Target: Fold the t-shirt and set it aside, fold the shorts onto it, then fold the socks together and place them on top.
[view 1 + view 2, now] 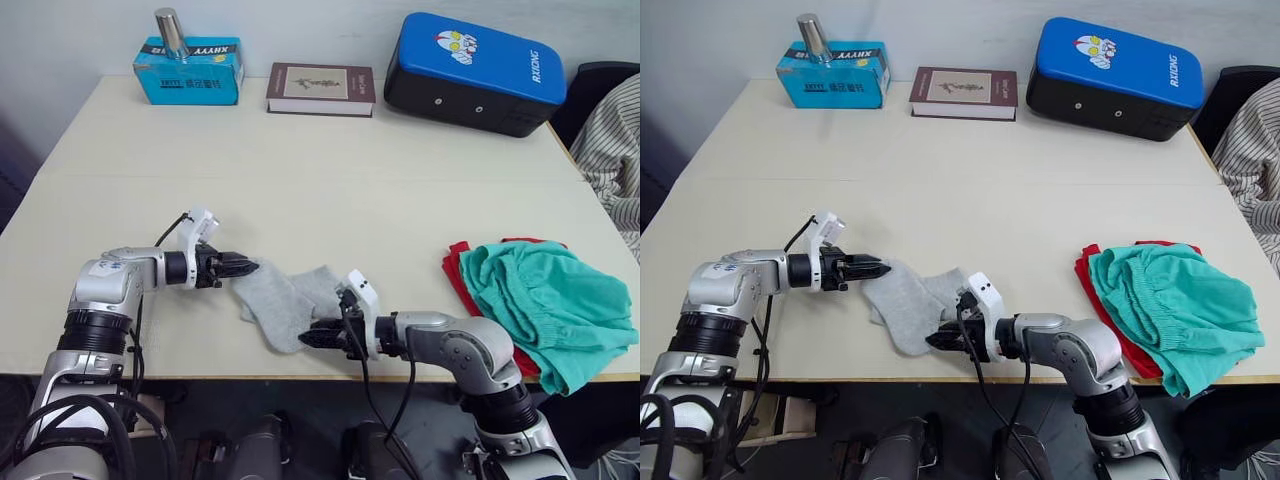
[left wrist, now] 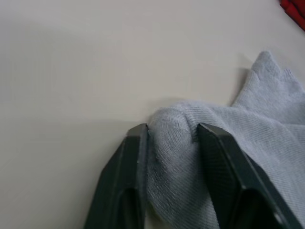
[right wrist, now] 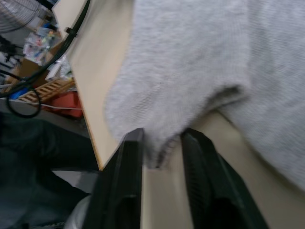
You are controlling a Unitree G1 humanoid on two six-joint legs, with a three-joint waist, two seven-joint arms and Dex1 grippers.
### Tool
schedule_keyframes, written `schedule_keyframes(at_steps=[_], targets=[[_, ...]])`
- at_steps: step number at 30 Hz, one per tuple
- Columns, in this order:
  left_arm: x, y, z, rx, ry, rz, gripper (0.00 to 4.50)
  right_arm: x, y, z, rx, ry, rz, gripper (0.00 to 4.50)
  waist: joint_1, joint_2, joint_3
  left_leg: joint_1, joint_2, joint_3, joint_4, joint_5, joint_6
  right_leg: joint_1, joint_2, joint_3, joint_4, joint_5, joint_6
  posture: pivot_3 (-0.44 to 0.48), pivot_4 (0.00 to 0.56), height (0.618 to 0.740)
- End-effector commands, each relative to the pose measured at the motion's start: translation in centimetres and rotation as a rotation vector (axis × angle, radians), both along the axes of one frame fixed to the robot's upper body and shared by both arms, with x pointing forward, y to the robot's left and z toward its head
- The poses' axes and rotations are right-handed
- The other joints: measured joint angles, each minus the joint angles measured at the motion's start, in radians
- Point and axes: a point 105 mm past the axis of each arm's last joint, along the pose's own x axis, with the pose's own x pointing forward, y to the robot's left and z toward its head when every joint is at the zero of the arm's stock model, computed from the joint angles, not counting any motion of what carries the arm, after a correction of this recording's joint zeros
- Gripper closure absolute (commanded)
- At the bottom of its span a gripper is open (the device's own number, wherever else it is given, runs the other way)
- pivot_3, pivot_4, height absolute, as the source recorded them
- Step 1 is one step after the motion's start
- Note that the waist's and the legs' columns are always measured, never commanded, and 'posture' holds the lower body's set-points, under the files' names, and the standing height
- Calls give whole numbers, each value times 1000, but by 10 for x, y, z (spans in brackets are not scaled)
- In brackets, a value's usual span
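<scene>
The left gripper has its two black fingers pinched on one end of the grey socks, and the left wrist view shows a soft bulge of knit squeezed between them. The right gripper pinches the near edge of the same socks at the front of the table, close to its lip, with a fold of cloth caught between its fingers. The socks lie mostly flat near the front edge, between the two grippers. They look light, limp and stretchy (no stiffness at all), so I judge they will sag and bunch wherever they hang free; taking them at a cuff or toe end, as here, seems the best way to draw them flat. Well apart on the robot's right lies the red t-shirt, mostly buried under the teal shorts, which are heaped loosely and spill over the front edge. How neatly the shirt is folded cannot be seen beneath them. Whether the grey cloth is one sock over the other, or the two side by side, is hard to make out.
</scene>
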Motion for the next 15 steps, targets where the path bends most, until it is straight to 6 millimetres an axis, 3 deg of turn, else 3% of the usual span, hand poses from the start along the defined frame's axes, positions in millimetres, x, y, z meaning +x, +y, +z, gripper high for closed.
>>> schedule_keyframes(at_steps=[1, 3, 8, 15], targets=[[-8, -1, 2, -6, 6, -36, 4095, 1, -2, -7, -15, 24, -10, 4500, -1, 0, 0, 0, 0, 0, 0, 0, 0, 0, 0, 0, 0, 0, 0, 0, 150, 740], [-9, -1, 3, -12, -20, -42, 4471, 2, -1, -6, -1, 27, -11, 4500, 2, 0, 0, 0, 0, 0, 0, 1, 1, 0, 0, 0, 0, 0, 0, 0, 150, 740], [0, 18, 27, -76, -129, 44, 4471, -5, -8, 9, 73, 36, 53, 4500, 3, 0, 0, 0, 0, 0, 0, 1, 1, 0, 0, 0, -1, 0, 0, 0, 150, 740], [-19, 26, 42, -91, -159, 49, 4471, -8, -30, 30, 52, 30, 132, 4500, 0, 0, 0, -2, 0, 1, -1, -1, 2, -2, -1, 0, -2, 0, 0, 0, 150, 740]])
